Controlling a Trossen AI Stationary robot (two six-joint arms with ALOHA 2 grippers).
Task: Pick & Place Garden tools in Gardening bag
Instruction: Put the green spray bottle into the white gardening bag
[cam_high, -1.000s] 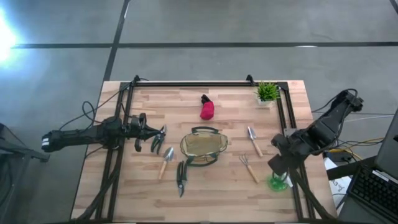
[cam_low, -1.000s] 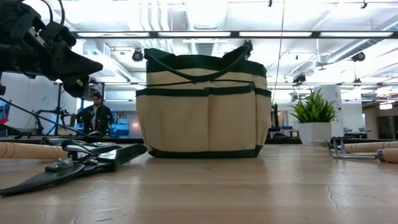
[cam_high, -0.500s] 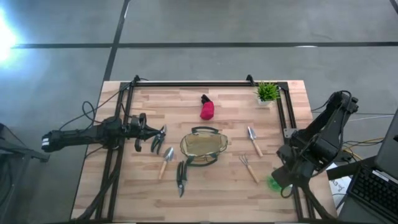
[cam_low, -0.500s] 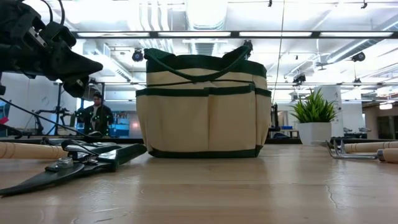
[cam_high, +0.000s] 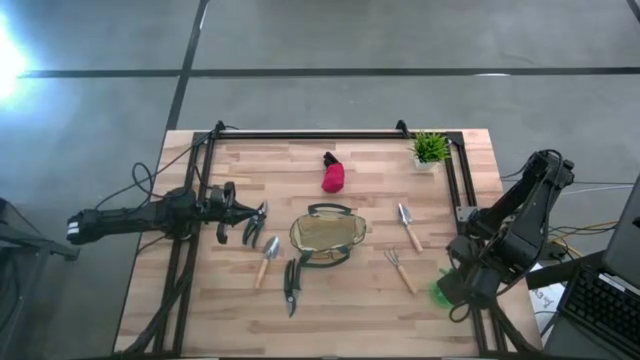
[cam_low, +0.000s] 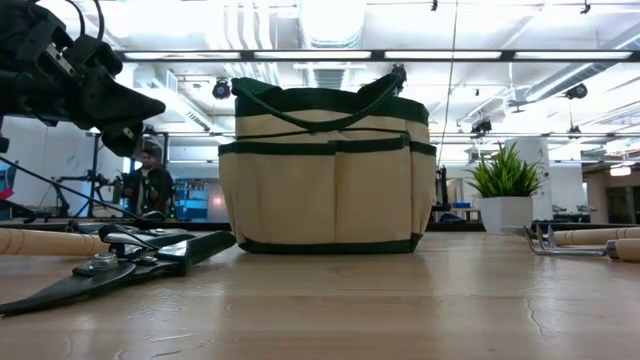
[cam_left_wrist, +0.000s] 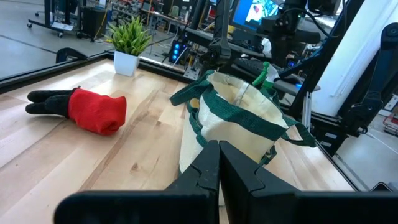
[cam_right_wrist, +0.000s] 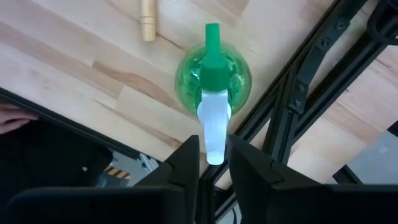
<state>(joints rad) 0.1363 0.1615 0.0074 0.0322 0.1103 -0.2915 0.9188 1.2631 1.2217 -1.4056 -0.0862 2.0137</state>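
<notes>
At the lower right of the high view, the right end effector (cam_right_wrist: 213, 163) hangs over the upright spray bottle (cam_right_wrist: 213, 73) near the table (cam_high: 350, 300) edge, its fingers slightly apart on either side of the white trigger. The left end effector (cam_left_wrist: 219, 163), fingers together, waits at center left. The bag (cam_high: 326, 236) stands mid-table, shears (cam_high: 290, 285) beside it.

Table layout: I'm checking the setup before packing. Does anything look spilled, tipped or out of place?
Nothing looks spilled or damaged. The green plastic spray bottle stands upright at the table's right edge by the frame, under the right gripper. The round olive-tan fabric bag stands upright mid-table.
</notes>
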